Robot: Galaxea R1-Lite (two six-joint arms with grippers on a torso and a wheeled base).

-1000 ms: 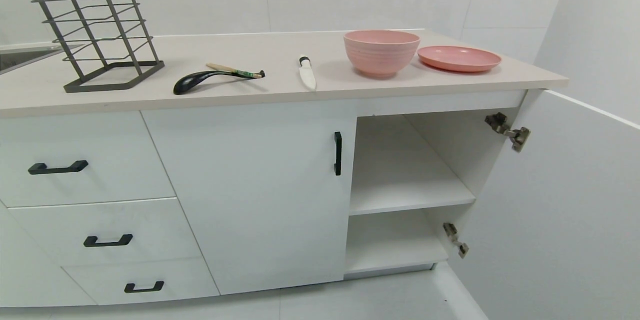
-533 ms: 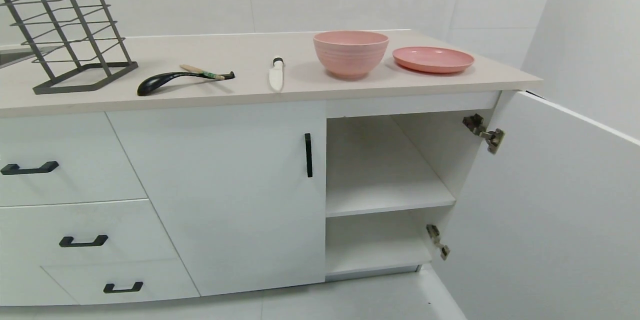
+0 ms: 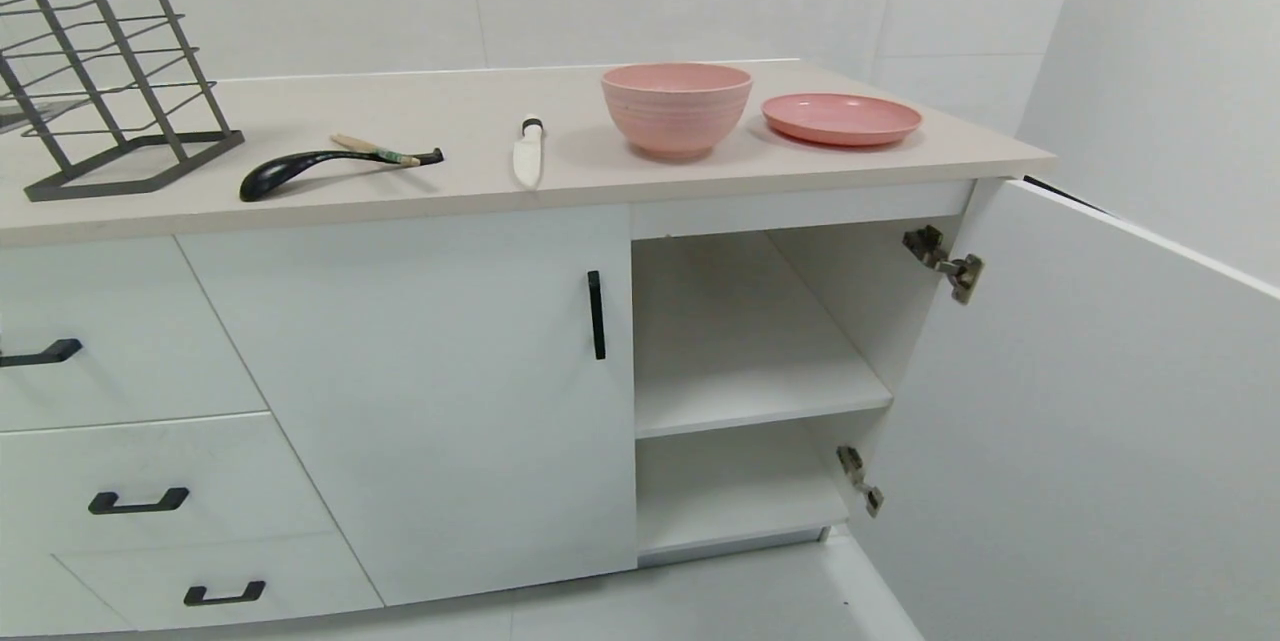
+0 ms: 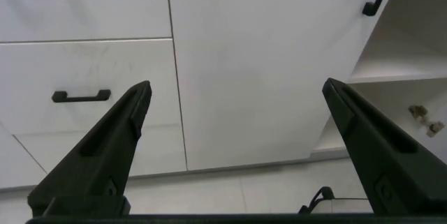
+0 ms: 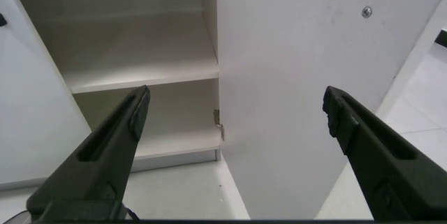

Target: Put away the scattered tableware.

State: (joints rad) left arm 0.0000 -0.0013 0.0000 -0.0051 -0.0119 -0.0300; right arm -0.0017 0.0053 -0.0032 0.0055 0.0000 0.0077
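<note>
Both tools hang spread wide, gripping nothing: the left tool (image 4: 235,90) before the drawers (image 4: 84,63), the right tool (image 5: 236,95) before the open cupboard (image 5: 140,70), whose door (image 5: 300,77) stands just beside it. Above them on the desk (image 3: 450,96) sit the bowl (image 3: 676,107), plate (image 3: 841,118), spoon (image 3: 300,168), chopsticks (image 3: 375,151) and, at the front edge, the knife (image 3: 527,153). The head view and both tools have moved since 1 second ago; the tableware has not moved.

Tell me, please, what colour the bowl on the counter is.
The bowl is pink, matching the plate beside it; the head view shows it best.
</note>
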